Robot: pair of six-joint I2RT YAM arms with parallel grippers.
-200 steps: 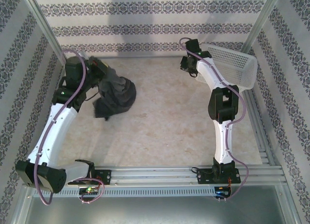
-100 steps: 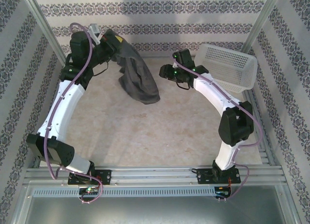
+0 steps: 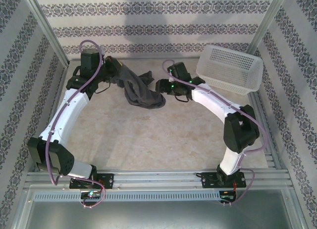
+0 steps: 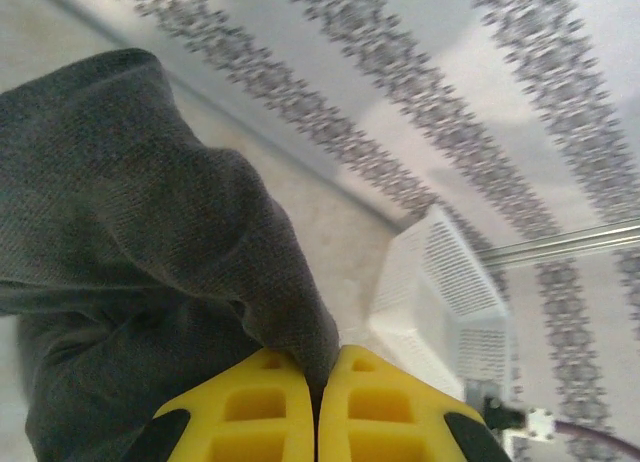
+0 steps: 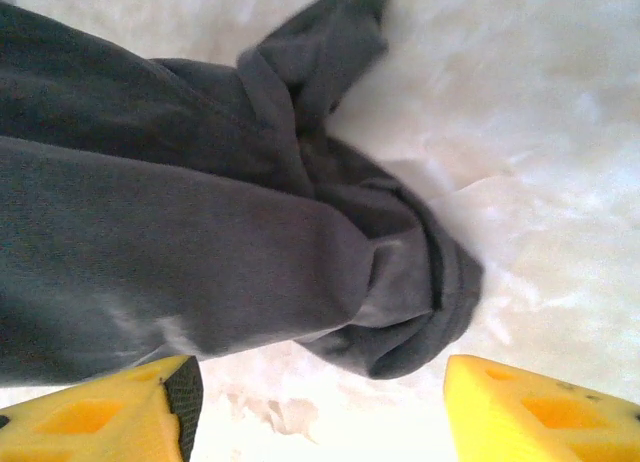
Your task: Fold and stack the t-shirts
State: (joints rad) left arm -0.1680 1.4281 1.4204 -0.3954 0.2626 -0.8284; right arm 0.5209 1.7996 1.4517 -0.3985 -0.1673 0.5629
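T-shirt (image 3: 142,91): one dark charcoal piece, bunched and rope-like, well apart from the basket (image 3: 233,65), on its left in the overhead view. The upper end hangs from the left gripper (image 4: 318,387). The lower end slumps in a heap on the table (image 3: 148,135). It does not touch the basket.

Left gripper: we note the yellow fingers clenched tight on a fold of fabric, with cloth draping away from the pinch.

Right gripper (image 5: 318,407): between the basket and the shirt, just beside the heap. Jaws are spread wide and hold nothing. Its wrist view looks down on a twisted knot of cloth.

Step in hand, as we judge it: opening out the shirt ahead of any fold. Nothing lies flat and no stack has begun, so the task is at an early stage.

Next move, in our judgement: the right gripper needs a hem or shoulder edge, not the knot's thick middle. Both arms then pull apart to spread the shirt flat, away from the basket. Risk: pinching several layers would leave it twisted.
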